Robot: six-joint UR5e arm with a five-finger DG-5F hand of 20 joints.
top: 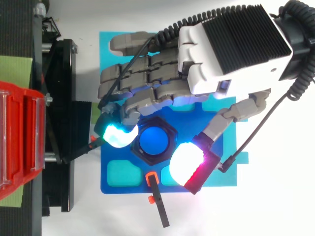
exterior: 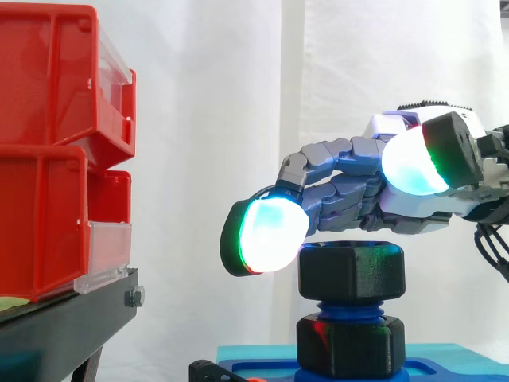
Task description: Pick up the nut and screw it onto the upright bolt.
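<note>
A black hex nut sits on top of the upright blue bolt, with blue thread showing under it. A second black nut sits lower on the bolt at the blue base plate. My hand reaches in from the right and hovers over the nut. One glowing fingertip hangs at the nut's upper left edge. The thumb pad is raised above the nut's top and off to one side of it. The fingers are loosely bent and nothing is pinched between them.
Stacked red bins stand on a black stand to the left. A thin black bar with orange ends lies at the base plate's near edge. The plate rests on a teal mat.
</note>
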